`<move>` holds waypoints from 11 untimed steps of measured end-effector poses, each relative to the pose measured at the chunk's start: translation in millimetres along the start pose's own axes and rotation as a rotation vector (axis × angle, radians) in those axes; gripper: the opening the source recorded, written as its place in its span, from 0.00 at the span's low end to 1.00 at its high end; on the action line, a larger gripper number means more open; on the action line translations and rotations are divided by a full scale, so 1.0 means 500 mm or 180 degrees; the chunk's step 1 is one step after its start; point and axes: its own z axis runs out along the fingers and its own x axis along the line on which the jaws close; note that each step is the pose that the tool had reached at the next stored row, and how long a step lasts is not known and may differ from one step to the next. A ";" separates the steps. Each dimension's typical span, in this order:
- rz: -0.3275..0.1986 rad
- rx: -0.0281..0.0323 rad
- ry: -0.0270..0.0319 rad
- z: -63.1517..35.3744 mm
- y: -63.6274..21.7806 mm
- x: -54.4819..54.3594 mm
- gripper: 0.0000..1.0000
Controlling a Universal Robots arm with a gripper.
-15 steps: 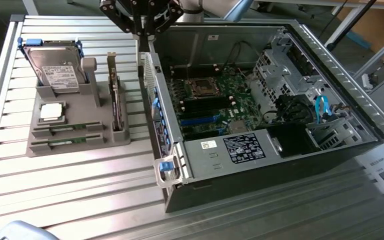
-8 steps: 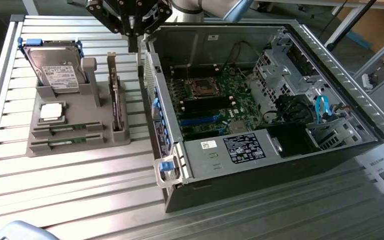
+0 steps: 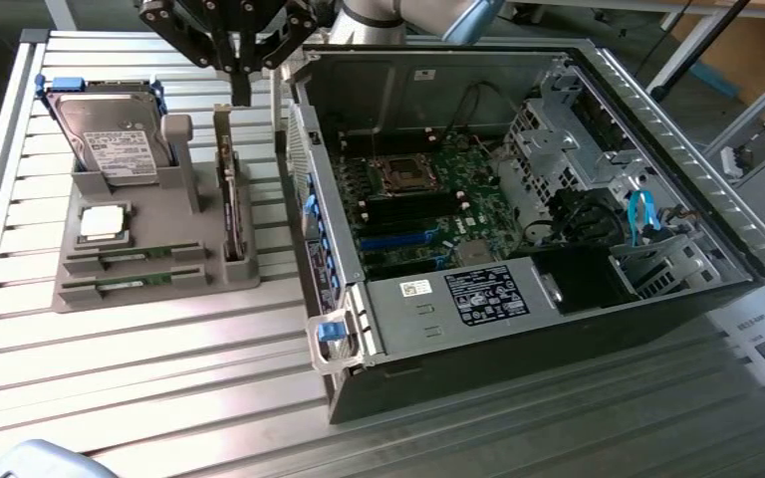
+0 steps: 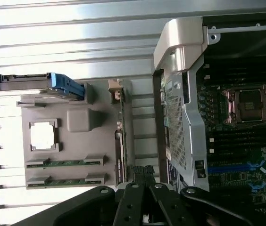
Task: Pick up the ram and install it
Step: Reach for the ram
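Exterior view: fingers [image 3: 240, 90] pinched together, empty, hovering near the expansion card [image 3: 230, 189]; both ram [image 3: 132, 261] sticks sit in gray holder [image 3: 156, 239] on bench [image 3: 117, 378].

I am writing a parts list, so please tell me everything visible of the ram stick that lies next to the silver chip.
The ram is a thin, narrow green board stick with darker patches along it. It lies lengthwise in a slot of the grey holder, with its two ends seated in grey end pieces. The silver chip is on one side and a second stick lies parallel on the other. Only the holder touches it; the end effector hangs apart from it.
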 end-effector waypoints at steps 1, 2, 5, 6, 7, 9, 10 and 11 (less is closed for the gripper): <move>0.0000 0.0000 0.0000 0.000 0.000 0.005 0.10; 0.0000 0.0000 0.0000 0.000 -0.001 0.010 0.10; 0.0000 0.0000 0.0000 0.000 -0.002 0.024 0.10; 0.0000 0.0000 0.0000 0.000 -0.002 0.029 0.10; 0.0000 0.0000 0.0000 0.000 -0.003 0.034 0.10; 0.0000 0.0000 0.0000 0.000 -0.003 0.043 0.10; 0.0000 0.0000 0.0000 0.000 -0.004 0.048 0.10; 0.0000 0.0000 0.0000 0.000 -0.004 0.052 0.10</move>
